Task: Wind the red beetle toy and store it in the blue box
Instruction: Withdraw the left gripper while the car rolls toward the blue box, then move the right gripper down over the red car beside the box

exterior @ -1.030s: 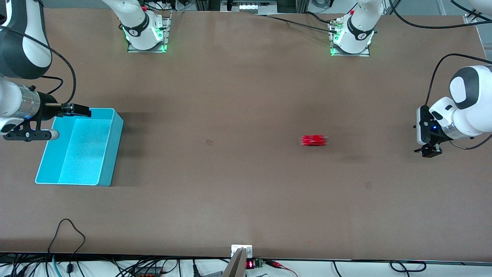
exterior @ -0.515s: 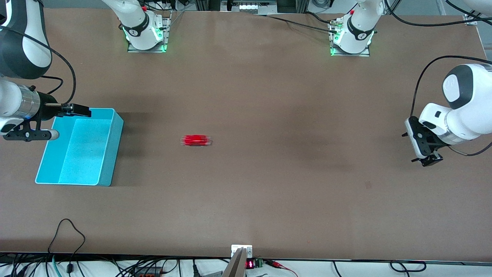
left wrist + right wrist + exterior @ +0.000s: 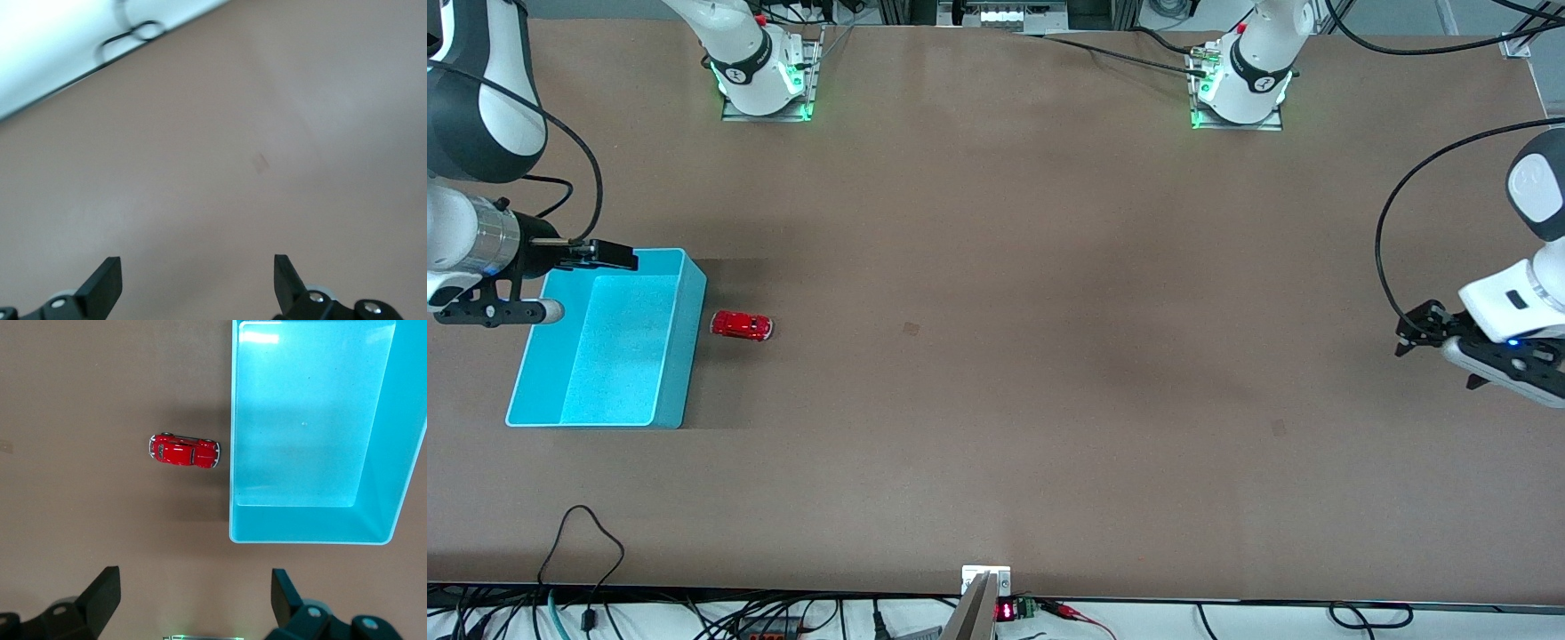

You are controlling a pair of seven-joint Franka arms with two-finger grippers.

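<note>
The right gripper (image 3: 618,258) hangs with its jaws spread wide and holding nothing, over the rim of the blue box (image 3: 667,373) at the edge farther from the front camera. The left gripper (image 3: 1427,331) is likewise wide apart and empty (its wrist view shows only bare brown tabletop (image 3: 220,167) between the fingertips), over the tabletop at the left arm's end. The red beetle toy (image 3: 742,325) sits upright on its wheels on the tabletop just outside the box's long wall, very close to it, though whether they touch cannot be told. The box sits at the right arm's end, well apart from the left gripper.
</note>
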